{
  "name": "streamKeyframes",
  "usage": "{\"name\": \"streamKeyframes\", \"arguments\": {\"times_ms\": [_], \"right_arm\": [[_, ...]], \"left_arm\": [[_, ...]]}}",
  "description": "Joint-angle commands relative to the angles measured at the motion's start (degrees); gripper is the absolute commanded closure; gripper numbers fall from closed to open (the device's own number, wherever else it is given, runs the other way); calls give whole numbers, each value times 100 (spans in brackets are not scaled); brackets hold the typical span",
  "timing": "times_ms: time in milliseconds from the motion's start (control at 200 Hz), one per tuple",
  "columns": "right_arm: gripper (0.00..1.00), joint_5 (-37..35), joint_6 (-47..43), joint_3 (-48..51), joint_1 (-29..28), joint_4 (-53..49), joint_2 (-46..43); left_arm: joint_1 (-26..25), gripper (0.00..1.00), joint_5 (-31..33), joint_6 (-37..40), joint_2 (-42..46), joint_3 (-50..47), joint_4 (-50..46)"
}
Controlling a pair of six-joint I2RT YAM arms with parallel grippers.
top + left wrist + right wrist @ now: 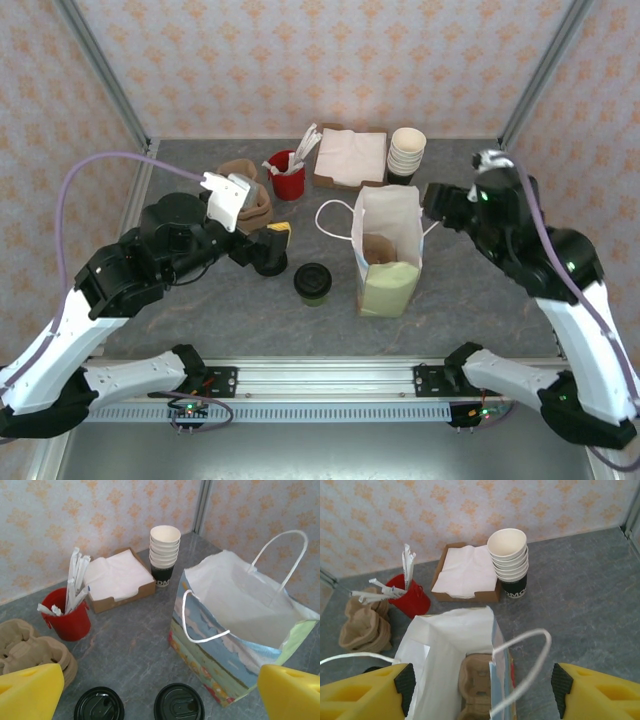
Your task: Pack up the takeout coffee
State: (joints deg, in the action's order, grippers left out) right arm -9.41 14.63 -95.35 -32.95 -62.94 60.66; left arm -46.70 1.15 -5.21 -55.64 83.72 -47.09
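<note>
Top external view: the paper bag (388, 250) stands open mid-table, and the right gripper (437, 203) is at its rim, jaws spread, empty. The left gripper (268, 250) gapes wide too. The takeout coffee (313, 283) stands upright on the table just left of the bag, axis vertical, lid up.

text | cup stack (165, 550) bottom cup | white lettering, illegible

The left arm (50, 350) and right arm (600, 330) have white shells, black joints, a lilac cable each, and yellow fingers (30, 692) (black pads (405, 682) inside the right pair).
</note>
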Motion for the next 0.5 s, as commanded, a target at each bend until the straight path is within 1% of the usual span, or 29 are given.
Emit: {"name": "streamKeyframes", "arguments": {"times_ms": [0, 40, 65, 115, 170, 225, 280, 335, 415, 495], "right_arm": [[26, 70, -798, -295, -17, -118, 609], [26, 157, -961, -363, 34, -32, 819], [26, 330, -1046, -415, 97, -18, 987], [27, 700, -1177, -534, 337, -37, 1269], [28, 946, -1200, -617, 670, -68, 1534], [29, 1372, -1225, -704, 982, -111, 1758], [29, 1696, -1182, -823, 1225, -208, 1950], [28, 1947, -1171, -1034, 1412, -402, 2186], [27, 2027, -1084, -1348, 1609, -734, 2478], [26, 2150, -983, -1706, 1833, -1113, 2806]], "left_arm": [[103, 0, 335, -78, -78, -464, 274], [156, 0, 396, -41, -116, -666, 524], [196, 0, 454, -41, -146, -795, 673], [292, 0, 541, -39, -205, -1122, 1090], [382, 0, 557, -8, -249, -1492, 1582], [396, 0, 720, -36, -279, -1780, 1969], [398, 0, 755, -111, -290, -2019, 2271], [407, 0, 854, -266, -267, -2175, 2416], [407, 0, 933, -391, -157, -2452, 2518], [405, 0, 1016, -519, -18, -2590, 2301]]}}
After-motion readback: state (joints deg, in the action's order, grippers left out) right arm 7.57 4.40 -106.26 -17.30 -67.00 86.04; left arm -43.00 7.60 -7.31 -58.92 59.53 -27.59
